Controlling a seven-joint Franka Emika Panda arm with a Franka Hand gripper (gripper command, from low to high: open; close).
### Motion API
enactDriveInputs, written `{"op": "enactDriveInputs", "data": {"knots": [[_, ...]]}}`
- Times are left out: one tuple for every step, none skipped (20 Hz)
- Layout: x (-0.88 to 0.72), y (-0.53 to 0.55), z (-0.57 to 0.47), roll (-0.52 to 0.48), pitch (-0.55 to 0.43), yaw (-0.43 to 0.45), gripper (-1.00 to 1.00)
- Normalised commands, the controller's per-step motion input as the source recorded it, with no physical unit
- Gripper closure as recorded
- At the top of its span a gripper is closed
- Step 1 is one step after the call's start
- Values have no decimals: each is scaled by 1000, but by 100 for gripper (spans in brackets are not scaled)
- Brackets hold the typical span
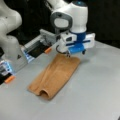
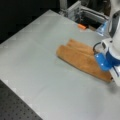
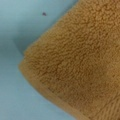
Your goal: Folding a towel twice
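The towel (image 1: pixel 56 76) lies on the desk (image 1: pixel 95 95), already folded lengthwise. The end effector (image 1: pixel 76 53) hovers directly above its far end; the fingers are open. Second fold appears pending, requiring a corner grasp.

The gripper (image 1: pixel 75 53) covers the towel's (image 1: pixel 53 75) upper end in a front view, and its jaws are open. At the right edge of a front view the gripper (image 2: pixel 110 62) is cut off. In the wrist view the towel (image 3: pixel 75 65) runs past the right and bottom edges.
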Motion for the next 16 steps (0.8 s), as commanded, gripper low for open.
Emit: {"op": "enactDriveInputs", "data": {"knots": [[78,150,-281,-61,-34,50,-100],[60,136,-279,-67,-37,46,-100],[27,119,-285,-49,-55,45,-100],[-17,103,-296,-41,-60,49,-100],[-41,86,-274,-47,-65,47,-100],[-54,77,-265,-57,-71,45,-100],[-59,64,-234,-66,-76,44,-100],[-56,54,-201,-74,-82,43,-100],[-57,45,-171,-71,-86,28,-100],[-62,42,-168,-73,-89,23,-100],[-74,39,-169,-77,-74,10,-100],[-93,39,-183,-81,-67,-4,-100],[-104,40,-191,-82,-68,-8,-100],[-104,41,-188,-82,-73,-8,-100],[-112,39,-194,-100,-62,-21,-100],[-112,38,-192,-104,-64,-25,-100]]}}
